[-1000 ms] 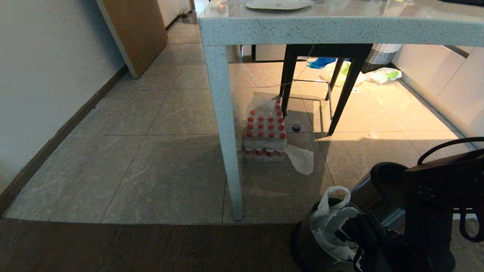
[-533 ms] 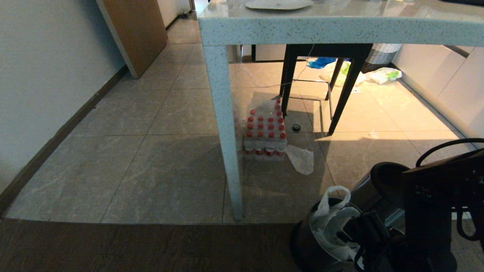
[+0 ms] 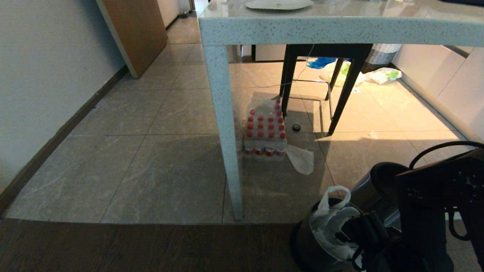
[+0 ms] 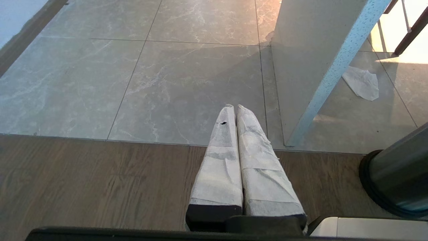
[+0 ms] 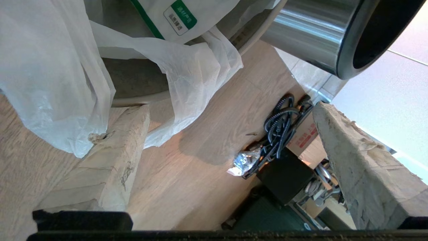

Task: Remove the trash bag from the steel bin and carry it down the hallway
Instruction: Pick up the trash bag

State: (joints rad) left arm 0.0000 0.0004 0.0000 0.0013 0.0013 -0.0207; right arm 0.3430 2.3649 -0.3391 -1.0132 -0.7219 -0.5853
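Note:
The steel bin [image 3: 302,241] stands at the lower right on the wood floor, next to the table leg. The trash bag [image 3: 332,221] lines it; one loop handle sticks up above the rim and white folds with green print [image 5: 180,15] hang over the edge. My right gripper [image 3: 353,232] hovers at the bin's rim, open. In the right wrist view the right gripper [image 5: 227,108] has one finger [image 5: 113,157] touching a hanging fold of the bag, and another fold lies between its fingers. My left gripper [image 4: 234,107] is parked, shut and empty, over the floor. The hallway [image 3: 162,87] runs off at the upper left.
A second steel bin [image 3: 365,190] stands upright just behind the first. The speckled table leg [image 3: 225,132], a pack of red-capped bottles [image 3: 264,132], a white scrap [image 3: 301,158] and black stool legs [image 3: 342,94] stand ahead. Cables and boxes [image 5: 284,127] lie beside the bin.
My right forearm has shifted a little to the left and the wrist has turned slightly at the bin's rim. The bag and the bin have kept still.

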